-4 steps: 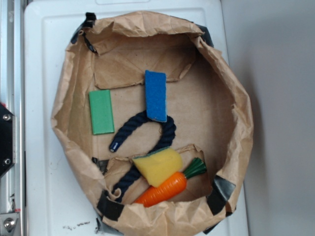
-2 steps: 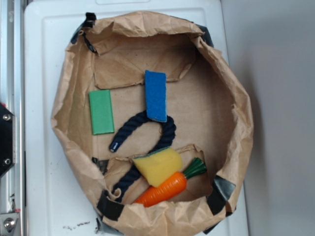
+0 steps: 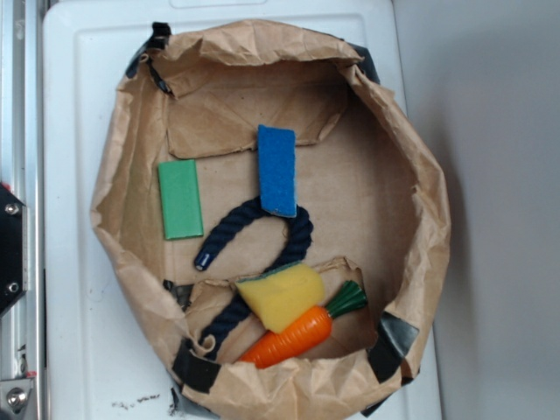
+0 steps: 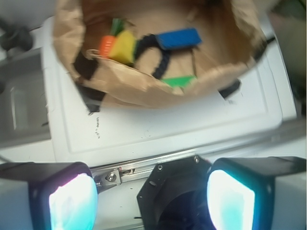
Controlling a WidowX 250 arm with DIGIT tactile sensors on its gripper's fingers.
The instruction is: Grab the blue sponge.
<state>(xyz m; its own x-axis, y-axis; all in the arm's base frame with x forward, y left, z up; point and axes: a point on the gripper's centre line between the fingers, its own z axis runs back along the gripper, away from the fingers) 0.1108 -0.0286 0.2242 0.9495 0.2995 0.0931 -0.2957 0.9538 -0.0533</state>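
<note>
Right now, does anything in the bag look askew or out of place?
The blue sponge has its lower end resting on the dark rope, so it isn't lying flat. The paper bag is crumpled and taped. Nothing spilled.

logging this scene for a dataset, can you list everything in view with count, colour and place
blue sponge: 1, bright blue, middle of the bag, its lower end over the rope
green rectangle: 1, green, flat on the bag floor beside the blue sponge
rope: 1, dark navy, curved, running from the bag's middle down under the yellow sponge
yellow sponge: 1, yellow, chunky, on the rope, touching the carrot
carrot: 1, orange with green top, by the bag's rim
paper bag: 1, brown, rolled down and open, on the white surface
white surface: 1, white, under the bag
gripper: 1, glowing pads, open, outside the bag, wrist view only
</note>
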